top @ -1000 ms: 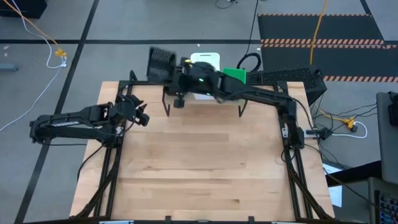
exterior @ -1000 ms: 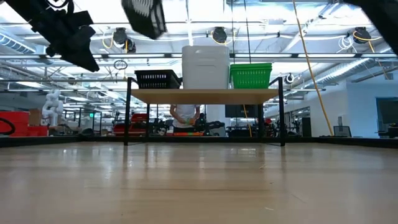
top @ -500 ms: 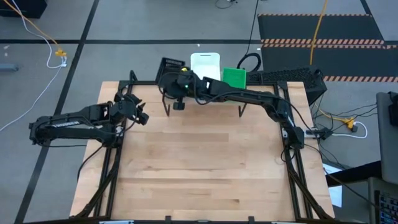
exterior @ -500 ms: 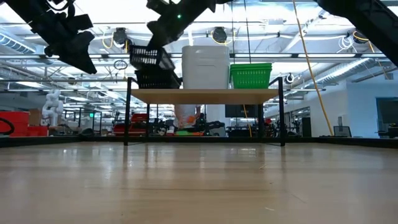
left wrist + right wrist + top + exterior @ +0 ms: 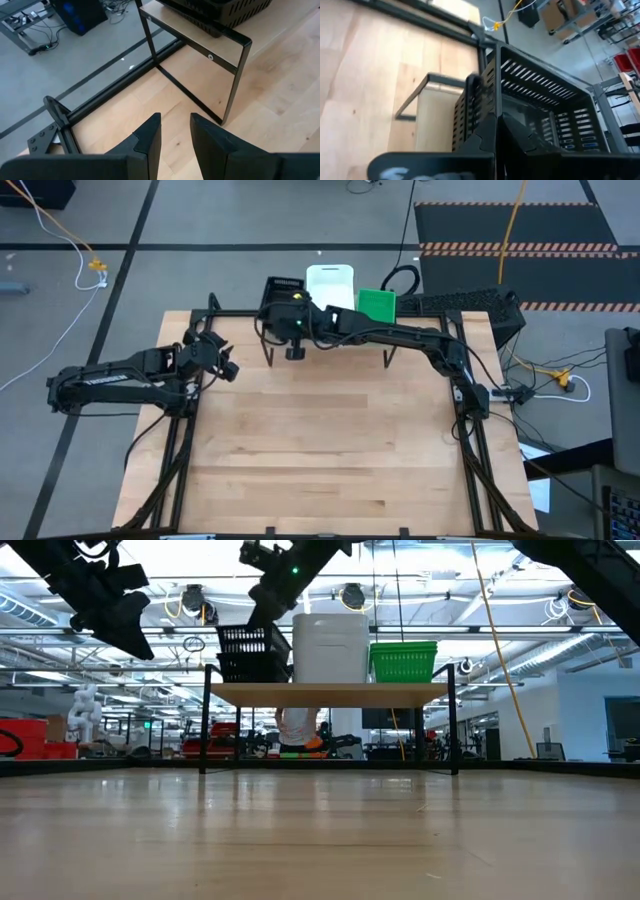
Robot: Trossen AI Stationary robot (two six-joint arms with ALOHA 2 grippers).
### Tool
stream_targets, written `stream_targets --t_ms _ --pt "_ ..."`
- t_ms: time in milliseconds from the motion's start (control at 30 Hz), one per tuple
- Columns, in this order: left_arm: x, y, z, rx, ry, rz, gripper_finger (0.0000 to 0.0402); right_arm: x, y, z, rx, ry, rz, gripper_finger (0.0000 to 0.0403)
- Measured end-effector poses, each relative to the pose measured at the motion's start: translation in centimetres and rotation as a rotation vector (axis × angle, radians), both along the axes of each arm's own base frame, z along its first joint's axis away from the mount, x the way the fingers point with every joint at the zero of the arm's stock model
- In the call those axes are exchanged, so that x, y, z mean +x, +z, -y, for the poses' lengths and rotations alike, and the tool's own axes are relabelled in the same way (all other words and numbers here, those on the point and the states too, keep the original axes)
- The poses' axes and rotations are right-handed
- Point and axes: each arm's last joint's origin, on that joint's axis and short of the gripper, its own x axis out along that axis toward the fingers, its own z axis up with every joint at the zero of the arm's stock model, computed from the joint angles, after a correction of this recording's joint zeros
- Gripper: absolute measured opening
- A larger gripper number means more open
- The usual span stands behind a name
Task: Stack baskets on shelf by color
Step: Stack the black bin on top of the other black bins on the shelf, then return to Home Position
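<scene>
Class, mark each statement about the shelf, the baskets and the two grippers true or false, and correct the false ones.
1. The right gripper is shut on a black basket over the shelf's black stack. True.
2. The left gripper holds a green basket. False: its fingers stand apart and hold nothing; it waits at the table's left side.
3. The white stack stands in the middle of the shelf. True.
4. The green stack is the tallest. False: the white stack rises higher.
5. Baskets lie on the table in front of the shelf. False: none shows there.
</scene>
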Motion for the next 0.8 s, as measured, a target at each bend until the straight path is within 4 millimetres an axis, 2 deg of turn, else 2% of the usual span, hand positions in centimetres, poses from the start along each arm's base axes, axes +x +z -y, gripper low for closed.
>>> stream_targets --t_ms 267,533,667,800 --pt "0.0 -0.1 0.0 -0.005 -0.001 -0.005 0.0106 -0.1 -0.3 0.0 -0.004 0.012 -0.034 0.0015" --pt "0.0 -0.1 0.0 -0.007 0.003 -0.001 0.0106 -0.2 -0.3 0.0 0.005 0.007 -0.039 0.0078" --pt "0.0 -0.1 0.0 -0.008 0.004 -0.001 0.0106 -0.5 0.5 -0.2 0.005 0.004 -0.012 0.0117" --pt "-0.1 -0.1 0.0 -0.008 0.003 -0.004 0.0106 -1.7 2.7 -0.9 0.023 -0.004 0.04 0.0145"
